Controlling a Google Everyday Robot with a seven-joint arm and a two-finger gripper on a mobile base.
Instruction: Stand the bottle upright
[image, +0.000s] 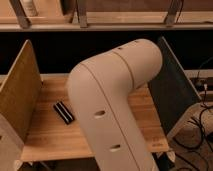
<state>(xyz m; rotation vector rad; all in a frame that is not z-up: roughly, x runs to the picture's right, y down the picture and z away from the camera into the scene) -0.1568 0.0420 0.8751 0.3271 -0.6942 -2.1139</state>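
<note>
My big white arm (115, 100) fills the middle of the camera view and hides most of the wooden table top (45, 135). My gripper is not in view; it is somewhere behind the arm's elbow. The bottle does not show anywhere on the table; it is hidden or out of view. The black rectangular bar (63, 112) lies flat on the table left of the arm, angled toward the front right.
A wooden side panel (19, 90) stands at the table's left and a dark grey panel (172, 92) at its right. A shelf rail (105, 25) runs across the back, with a whitish object (30, 6) on it at top left. Cables (202, 125) hang at the right.
</note>
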